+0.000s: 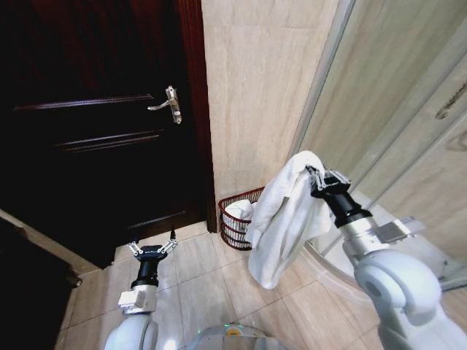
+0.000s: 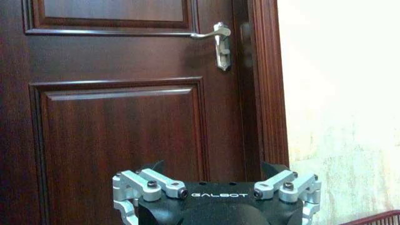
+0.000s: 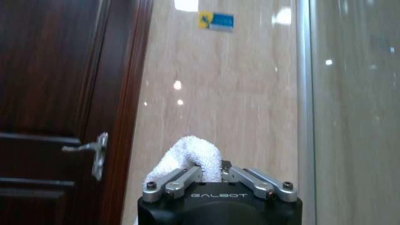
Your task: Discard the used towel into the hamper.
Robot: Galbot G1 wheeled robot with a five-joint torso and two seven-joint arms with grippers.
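**Towel hangs just short of the hamper**

Right gripper point(image 1: 315, 177) pinches the white towel point(image 1: 281, 219) by its top fold; the cloth hangs long and straight down, its lower end beside the hamper's point(image 1: 235, 233) rim on the robot's side. The hamper stands against the wall, below and ahead of that gripper. Left gripper point(image 1: 153, 249), fingers spread, idles farther from the hamper, low by the door point(image 1: 95, 109).

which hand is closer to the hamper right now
Right. The right hand holds the white towel raised above and just right of the hamper, the cloth hanging beside it. The left hand sits low, open, further left near the door.
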